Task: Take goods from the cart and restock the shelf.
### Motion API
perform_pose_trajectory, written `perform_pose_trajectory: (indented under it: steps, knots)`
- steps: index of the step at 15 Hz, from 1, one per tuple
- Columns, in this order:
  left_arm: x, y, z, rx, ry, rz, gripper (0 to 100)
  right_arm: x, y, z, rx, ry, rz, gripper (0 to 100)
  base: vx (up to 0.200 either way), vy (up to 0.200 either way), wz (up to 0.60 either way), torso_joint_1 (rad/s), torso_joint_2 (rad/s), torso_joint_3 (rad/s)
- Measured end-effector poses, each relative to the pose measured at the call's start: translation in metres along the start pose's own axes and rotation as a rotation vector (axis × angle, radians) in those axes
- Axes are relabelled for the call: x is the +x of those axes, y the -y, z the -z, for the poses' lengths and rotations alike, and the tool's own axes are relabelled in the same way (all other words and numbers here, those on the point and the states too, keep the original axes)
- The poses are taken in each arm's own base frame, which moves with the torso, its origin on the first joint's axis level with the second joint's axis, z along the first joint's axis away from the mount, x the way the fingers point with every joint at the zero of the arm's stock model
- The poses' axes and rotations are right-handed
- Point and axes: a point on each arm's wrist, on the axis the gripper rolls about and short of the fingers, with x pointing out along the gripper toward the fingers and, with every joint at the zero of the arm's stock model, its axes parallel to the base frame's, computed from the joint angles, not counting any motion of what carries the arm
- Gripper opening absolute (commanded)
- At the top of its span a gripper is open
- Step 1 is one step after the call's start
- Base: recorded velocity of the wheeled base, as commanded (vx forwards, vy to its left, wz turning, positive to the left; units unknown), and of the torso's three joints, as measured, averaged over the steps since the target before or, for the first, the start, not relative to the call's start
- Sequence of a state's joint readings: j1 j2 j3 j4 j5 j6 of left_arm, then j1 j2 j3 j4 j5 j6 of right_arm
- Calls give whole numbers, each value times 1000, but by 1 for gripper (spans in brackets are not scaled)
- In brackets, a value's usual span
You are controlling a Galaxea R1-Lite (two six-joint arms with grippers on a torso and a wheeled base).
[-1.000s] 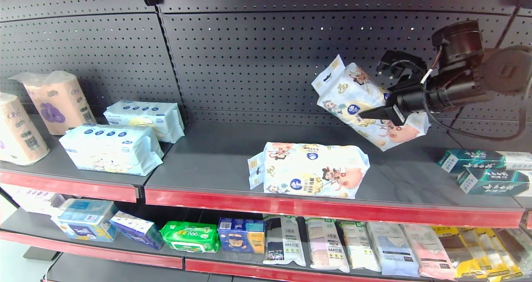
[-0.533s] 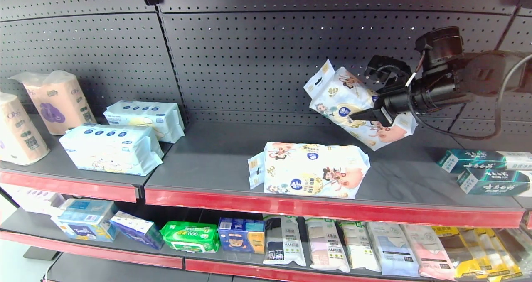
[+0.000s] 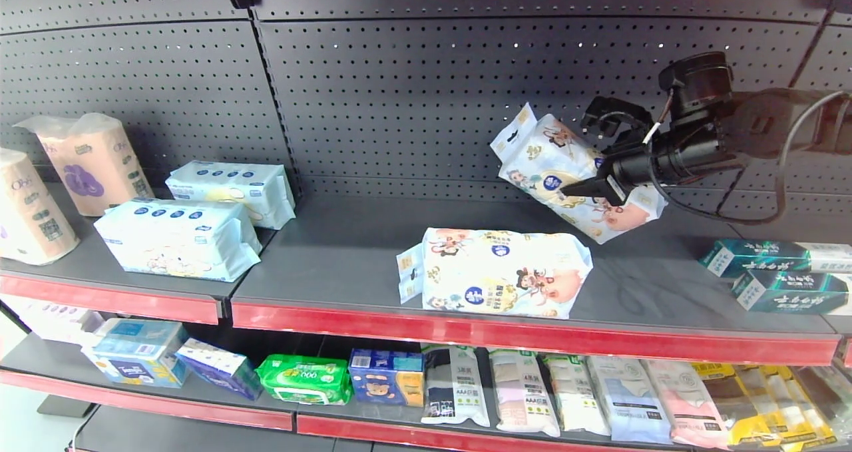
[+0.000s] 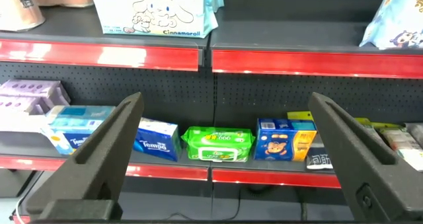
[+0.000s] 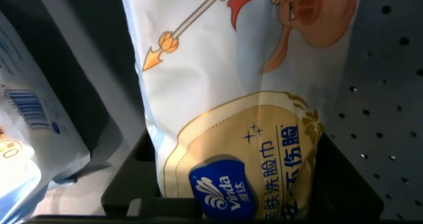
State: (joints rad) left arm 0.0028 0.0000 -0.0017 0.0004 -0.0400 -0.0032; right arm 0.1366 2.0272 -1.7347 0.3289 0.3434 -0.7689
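Head view: the right gripper (image 3: 578, 154) is clamped across the middle of a cartoon-printed tissue pack (image 3: 532, 151), one finger over its front face, the other behind; the pack is above the rear of the upper shelf (image 3: 346, 252), close to the pegboard (image 3: 399, 106), behind and right of a matching pack (image 3: 499, 272) lying flat near the shelf's front edge; its long axis is tilted, sealed end pointing up and left, other end low; whether that corner touches the shelf I cannot tell; the left gripper (image 4: 225, 151) is spread wide, holding nothing.
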Motion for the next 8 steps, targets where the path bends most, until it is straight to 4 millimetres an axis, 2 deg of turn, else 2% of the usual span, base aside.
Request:
perform_pose_trajectory:
  steps: [8]
  knots:
    - [0, 0, 0, 0, 0, 0, 100, 15, 0, -1, -8, 10, -23, 0, 0, 0, 0, 0, 0, 0]
